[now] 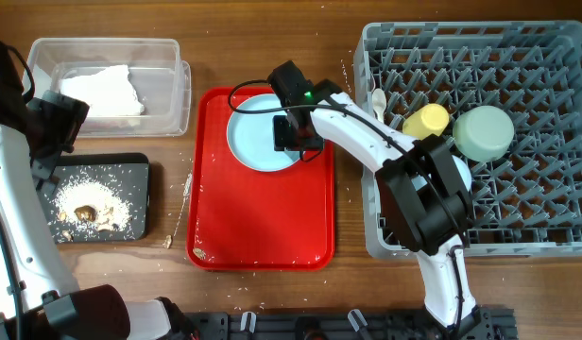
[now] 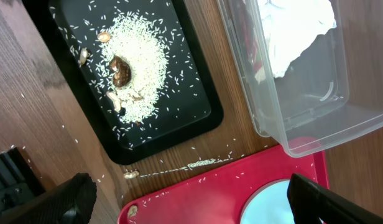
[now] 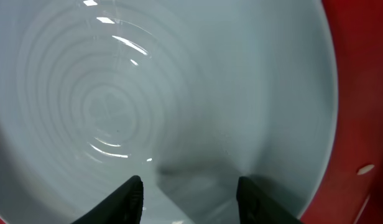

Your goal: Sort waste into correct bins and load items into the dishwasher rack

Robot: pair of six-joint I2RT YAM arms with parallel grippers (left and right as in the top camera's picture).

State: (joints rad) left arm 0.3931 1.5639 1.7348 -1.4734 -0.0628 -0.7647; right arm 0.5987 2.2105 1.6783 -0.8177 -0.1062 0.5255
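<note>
Hovering over plate (image 1: 253, 132) by red tray (image 1: 263, 217) edge, right fingers (image 3: 126, 199) parted, left fingers (image 2: 322, 202) spread

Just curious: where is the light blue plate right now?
Overhead, the light blue plate lies at the top end of the red tray, left of the grey rack, with the right gripper over its right edge.

No lettering, label, brand or number can be read anywhere — none at all.
</note>
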